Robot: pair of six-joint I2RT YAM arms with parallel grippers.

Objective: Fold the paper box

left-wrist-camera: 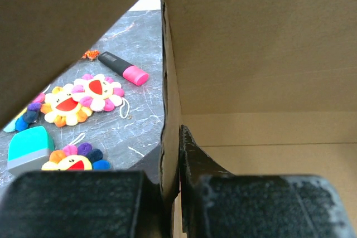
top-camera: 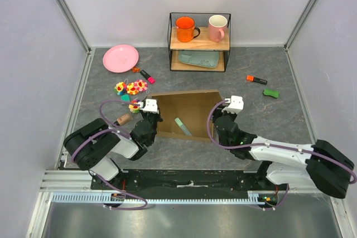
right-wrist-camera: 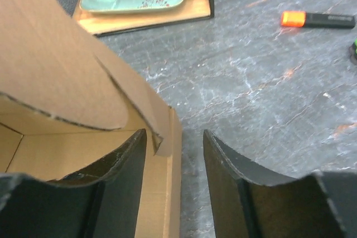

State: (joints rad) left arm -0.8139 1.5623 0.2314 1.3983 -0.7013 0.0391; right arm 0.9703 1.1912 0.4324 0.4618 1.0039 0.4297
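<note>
While both arms flank it, box spot: plain brown corrugated-cardboard paper box (top-camera: 189, 107) sits mid-table, just ahead of the arm bases, open side up.
Done so far: we judge the walls raised. Far wall + L and R walls stand up, and the floor shows from overhead.
Left to do: top not closed; L corner seam gapes in the L wrist view; rounded tab flap at the R end leans in over the box, not tucked. We'd guess approx. halfway, w/ tucking + closing to come.
L gripper: left gripper (top-camera: 149, 107) at the L wall; fingers pressed together on it, cardboard edge pinched btw them.
R gripper: right gripper (right-wrist-camera: 175, 135) at the R wall; fingers (right-wrist-camera: 228, 176) spread, one inside the box, one outside. Wall edge lies against the inner one, outer one apart from it, so no grip.
Inside box: small pale-green oblong item (top-camera: 182, 126) on the floor; we can't tell what it is. It lies low, so prob. no block to the flaps.
Near L wall: multicolour flower-shaped plush toys (top-camera: 131, 87), black-and-pink highlighter pen (top-camera: 147, 76), teal block (left-wrist-camera: 30, 146). Closest clutter; we think a sliding box could brush it.
Far side: round pink plate (top-camera: 120, 58); black wire shelf w/ wooden boards (top-camera: 202, 44) holding orange mug (top-camera: 185, 28), pink mug (top-camera: 217, 27), pale-green tray (top-camera: 198, 58) below. Well apart from the box.
R side: orange highlighter pen (top-camera: 257, 79) and small green item (top-camera: 271, 93), also well apart; not in the way.
</note>
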